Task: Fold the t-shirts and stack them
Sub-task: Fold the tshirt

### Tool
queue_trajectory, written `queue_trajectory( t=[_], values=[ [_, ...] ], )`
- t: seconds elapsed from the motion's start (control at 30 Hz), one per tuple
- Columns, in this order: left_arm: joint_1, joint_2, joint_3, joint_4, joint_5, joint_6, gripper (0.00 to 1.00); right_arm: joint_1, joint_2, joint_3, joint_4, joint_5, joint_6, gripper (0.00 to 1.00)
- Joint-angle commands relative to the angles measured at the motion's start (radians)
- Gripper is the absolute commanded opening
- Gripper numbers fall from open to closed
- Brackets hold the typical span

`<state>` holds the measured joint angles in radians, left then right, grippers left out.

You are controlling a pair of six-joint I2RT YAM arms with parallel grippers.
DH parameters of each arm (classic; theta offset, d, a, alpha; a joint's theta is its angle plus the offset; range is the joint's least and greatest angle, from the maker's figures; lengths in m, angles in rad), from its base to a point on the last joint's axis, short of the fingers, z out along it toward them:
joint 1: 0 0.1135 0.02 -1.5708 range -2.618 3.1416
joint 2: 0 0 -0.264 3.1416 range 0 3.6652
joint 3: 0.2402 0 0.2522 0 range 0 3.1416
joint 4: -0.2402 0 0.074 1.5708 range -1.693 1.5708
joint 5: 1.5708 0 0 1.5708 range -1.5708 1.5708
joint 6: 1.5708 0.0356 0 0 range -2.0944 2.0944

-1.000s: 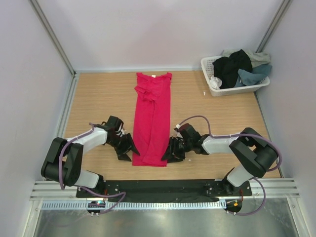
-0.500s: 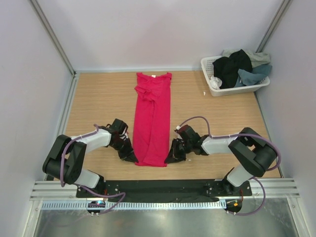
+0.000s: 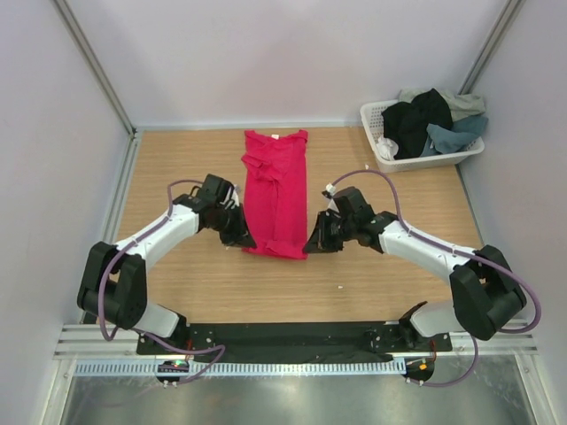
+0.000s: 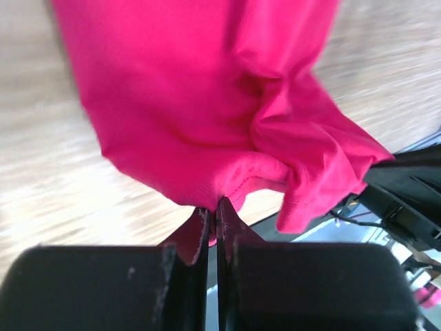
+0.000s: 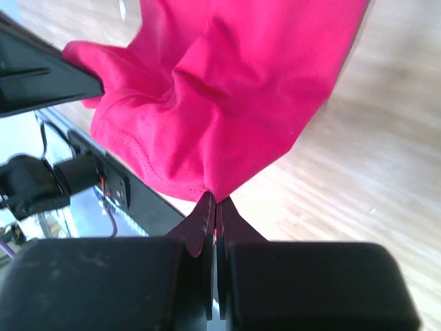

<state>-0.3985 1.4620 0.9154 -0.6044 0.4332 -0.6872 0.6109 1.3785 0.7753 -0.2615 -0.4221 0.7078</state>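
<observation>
The pink t-shirt [image 3: 276, 181] lies in the middle of the wooden table [image 3: 177, 168] as a long narrow strip, with its collar at the far end, toward the back wall. Its near end is bunched and wrinkled, and it is held at the two corners, one by each arm. The left claw [image 3: 243, 237] is closed on the left corner of this near end; in the left wrist view the two fingers [image 4: 196, 234] stand pressed together with only a thin slit between them, and the pink hem is pinched at their tips. The right claw [image 3: 315, 244] is closed in the same way on the right corner, and in the right wrist view the stitched edge of the cloth comes down directly into the narrow gap of the fingers [image 5: 231, 224]. Both claws are at about the same height across the table, one on each side of the strip. At the far right corner stands a white basket [image 3: 416, 163], well apart from the pink shirt, and in it a black t-shirt [image 3: 416, 119], a blue t-shirt [image 3: 456, 135] and a grey-green t-shirt [image 3: 459, 102] are heaped loosely, hanging partly over the rim.
</observation>
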Motion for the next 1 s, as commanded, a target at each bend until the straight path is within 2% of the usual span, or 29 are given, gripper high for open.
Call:
queue_trajectory(
  t=[0.0, 0.2, 0.5, 0.73, 0.93, 0.97],
  values=[
    [0.013, 0.007, 0.103, -0.011, -0.028, 0.089, 0.00, -0.057, 0.002, 0.088, -0.027, 0.031, -0.068, 0.01],
    [0.069, 0.116, 0.259, -0.014, -0.024, 0.140, 0.00, -0.152, 0.147, 0.275, 0.036, 0.023, -0.111, 0.01],
    [0.138, 0.403, 0.545, 0.008, 0.036, 0.153, 0.00, -0.229, 0.430, 0.573, 0.085, -0.012, -0.214, 0.01],
    [0.188, 0.587, 0.753, 0.018, 0.049, 0.150, 0.00, -0.243, 0.574, 0.642, 0.102, -0.015, -0.248, 0.01],
    [0.201, 0.649, 0.798, 0.054, 0.039, 0.147, 0.00, -0.247, 0.628, 0.694, 0.114, 0.009, -0.268, 0.02],
    [0.199, 0.647, 0.792, 0.070, 0.053, 0.144, 0.00, -0.252, 0.634, 0.702, 0.111, 0.022, -0.272, 0.08]
  ],
)
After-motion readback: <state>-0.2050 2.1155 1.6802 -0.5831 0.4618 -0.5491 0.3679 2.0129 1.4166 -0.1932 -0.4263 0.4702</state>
